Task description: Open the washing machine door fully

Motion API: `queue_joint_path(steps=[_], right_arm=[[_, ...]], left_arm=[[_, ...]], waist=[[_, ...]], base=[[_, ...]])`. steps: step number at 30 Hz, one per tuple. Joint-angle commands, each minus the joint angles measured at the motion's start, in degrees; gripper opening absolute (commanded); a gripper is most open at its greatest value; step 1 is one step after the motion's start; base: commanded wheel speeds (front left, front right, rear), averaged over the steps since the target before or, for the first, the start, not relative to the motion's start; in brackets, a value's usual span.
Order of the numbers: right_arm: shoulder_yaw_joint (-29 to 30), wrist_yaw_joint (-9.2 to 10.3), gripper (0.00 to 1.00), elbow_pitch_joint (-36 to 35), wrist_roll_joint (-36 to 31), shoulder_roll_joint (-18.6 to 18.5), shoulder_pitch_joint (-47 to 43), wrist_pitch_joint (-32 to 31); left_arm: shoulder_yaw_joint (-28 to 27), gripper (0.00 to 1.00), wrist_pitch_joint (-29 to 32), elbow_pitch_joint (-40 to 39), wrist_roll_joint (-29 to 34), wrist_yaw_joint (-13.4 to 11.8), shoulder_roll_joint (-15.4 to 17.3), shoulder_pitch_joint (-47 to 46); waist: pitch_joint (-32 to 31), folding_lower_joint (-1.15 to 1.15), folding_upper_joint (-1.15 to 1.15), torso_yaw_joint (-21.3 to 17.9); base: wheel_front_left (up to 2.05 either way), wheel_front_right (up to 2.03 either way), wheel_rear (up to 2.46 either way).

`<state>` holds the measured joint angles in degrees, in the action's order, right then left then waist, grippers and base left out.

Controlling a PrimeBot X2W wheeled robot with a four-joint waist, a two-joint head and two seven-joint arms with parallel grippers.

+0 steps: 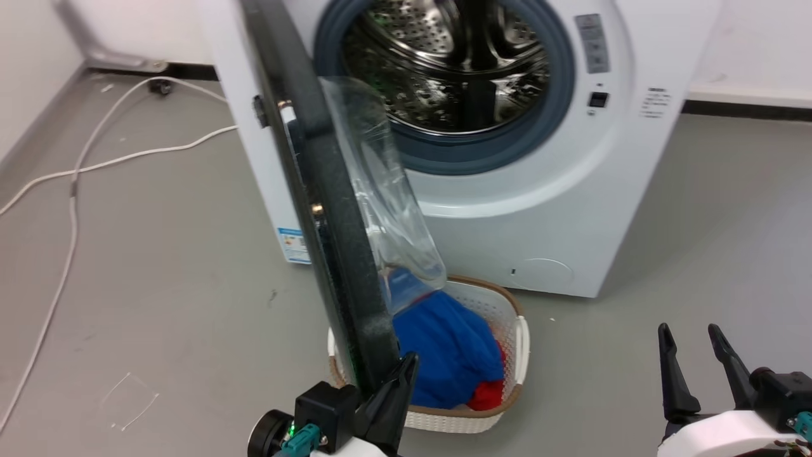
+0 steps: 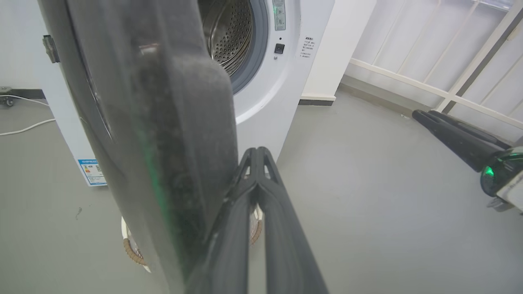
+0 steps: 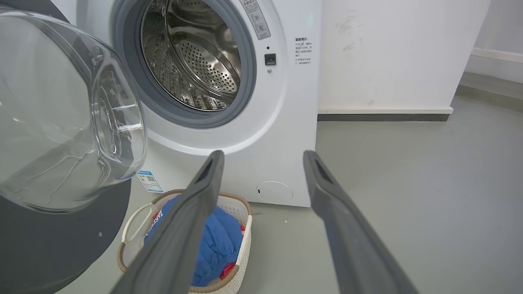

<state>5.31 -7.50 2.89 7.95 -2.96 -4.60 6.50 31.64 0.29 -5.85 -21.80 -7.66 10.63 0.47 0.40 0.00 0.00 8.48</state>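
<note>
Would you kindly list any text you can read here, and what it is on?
Nothing reads clearly.
Blue label low on the washing machine: too small.
Grey strip beside the drum mouth: blurred.
Black print on its front: too small.
White lettering on the blue garment: illegible.

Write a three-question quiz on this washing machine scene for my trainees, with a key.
1. True or false: the right gripper is open.
2. What lies in the laundry basket? A) blue and red cloth B) shoes C) nothing
3. In the head view, on which side of the washing machine is the washing machine door hinged?
Key: 1 true; 2 A; 3 left.
</note>
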Motion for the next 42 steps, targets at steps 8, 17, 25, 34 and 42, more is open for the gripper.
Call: queue_joint_path(steps=[8, 17, 25, 34, 42], right_arm=[[0.9, 0.01, 1.00, -0.5, -0.3, 0.1, -0.2, -0.3], [1.9, 0.01, 1.00, -1.9, -0.7, 0.1, 0.5, -1.2], [1.3, 0.01, 1.00, -3.0, -1.4, 0.1, 1.4, -2.1], [0.7, 0.01, 1.00, -3.7, -1.7, 0.1, 2.2, -2.9], [0.4, 0.01, 1.00, -4.2, -2.0, 0.1, 3.4, -3.3]], left_arm=[[-1.6, 0.00, -0.7, -1.8, -0.3, -2.1, 1.4, 2.2], [-4.4, 0.00, -2.7, -2.1, -1.1, -4.0, 1.9, 3.1], [-10.1, 0.00, -5.2, -0.1, -3.1, -5.2, 4.0, 1.7], [-18.2, 0.00, -7.7, 5.8, -6.4, -4.6, 8.2, -1.6], [-24.5, 0.00, -8.7, 13.1, -9.2, -4.2, 12.4, -5.1]], waist=[[0.4, 0.00, 0.00, 8.6], [1.4, 0.00, 0.00, 15.2], [2.9, 0.00, 0.00, 16.7], [4.5, 0.00, 0.00, 14.2], [6.5, 0.00, 0.00, 11.5]], base=[[0.00, 0.00, 0.00], [0.00, 0.00, 0.00], [0.00, 0.00, 0.00], [0.00, 0.00, 0.00], [0.00, 0.00, 0.00]])
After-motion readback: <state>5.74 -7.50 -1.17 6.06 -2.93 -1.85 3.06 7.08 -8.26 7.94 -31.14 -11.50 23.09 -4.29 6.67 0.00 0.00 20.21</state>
